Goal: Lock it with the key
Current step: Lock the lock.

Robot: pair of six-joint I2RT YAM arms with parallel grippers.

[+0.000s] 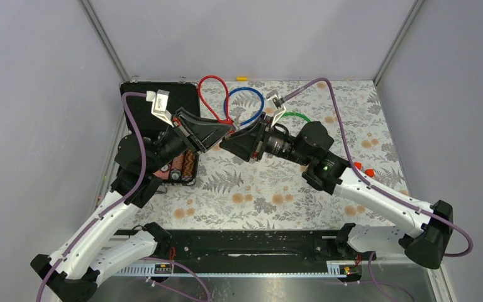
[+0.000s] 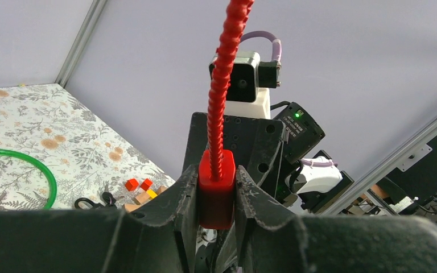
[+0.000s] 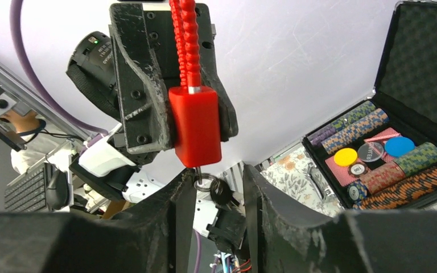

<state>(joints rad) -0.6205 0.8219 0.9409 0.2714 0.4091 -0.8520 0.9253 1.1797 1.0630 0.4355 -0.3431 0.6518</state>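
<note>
A red cable lock is held up above the table, and my left gripper (image 2: 216, 199) is shut on its red body (image 2: 216, 190). Its ribbed red cable (image 2: 223, 79) rises from the body and loops back over the table (image 1: 212, 94). In the right wrist view the lock body (image 3: 195, 125) hangs between the left fingers (image 3: 142, 85). A key (image 3: 223, 193) with a black head hangs on a small ring (image 3: 203, 183) below the body. My right gripper (image 3: 219, 193) faces the lock from the right. Its jaws stand apart on either side of the key without pinching it.
An open black case of poker chips (image 1: 157, 100) (image 3: 398, 142) lies at the back left. A blue cable loop (image 1: 245, 104) and a green one (image 1: 295, 115) lie behind the grippers. Small coloured blocks (image 2: 139, 185) sit on the flowered cloth to the right.
</note>
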